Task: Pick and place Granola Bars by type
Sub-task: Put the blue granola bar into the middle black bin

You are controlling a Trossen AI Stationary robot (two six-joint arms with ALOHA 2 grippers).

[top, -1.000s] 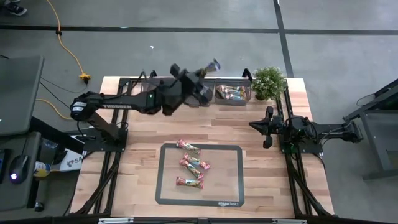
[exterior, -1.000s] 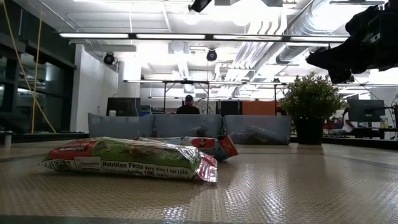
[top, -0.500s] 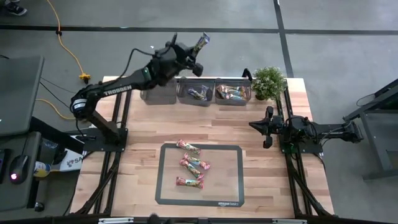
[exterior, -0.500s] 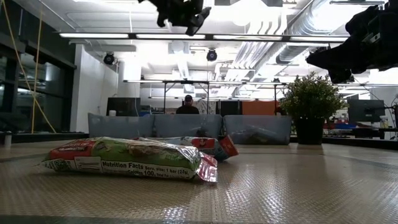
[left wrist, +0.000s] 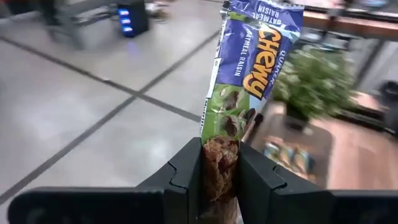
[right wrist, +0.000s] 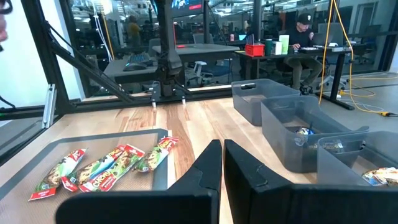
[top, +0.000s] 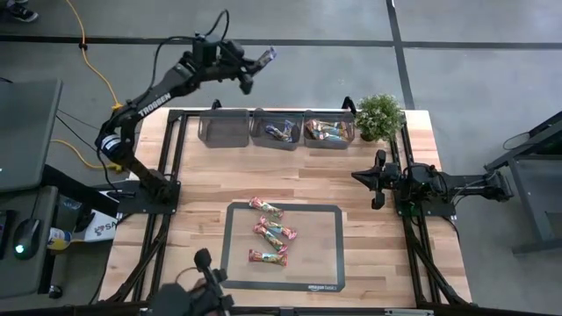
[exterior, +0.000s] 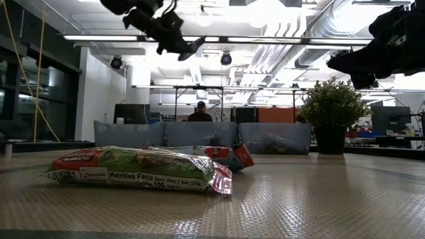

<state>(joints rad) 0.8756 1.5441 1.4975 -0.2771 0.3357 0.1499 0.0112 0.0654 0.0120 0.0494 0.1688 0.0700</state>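
The blue-and-green foil-wrapped chewy granola bar stands up out of the left end effector, pinched by its lower end between the 2 dark fingers; in the high view it shows at the upper left of the frame, carried high and beyond the table's far edge. It looks light and slightly bendy: the wrapper is glossy and probably slick, and the free end leans a little, so a grip at one end likely lets it wag. Holding nearer the middle, across the narrow width, would steady it; hard squeezing could crumble the bar inside.

On the dark rimmed mat, in the lower centre of the high view, lie the remaining red-and-green shiny granola bars, about 4, some touching or overlapping. They lie flat, so each is best taken across its short side.

3 grey translucent plastic bins line the table's far edge; the middle and right ones hold bars, and a small green potted plant stands beside them. The right end effector waits at the right of the frame, fingers closed on nothing.
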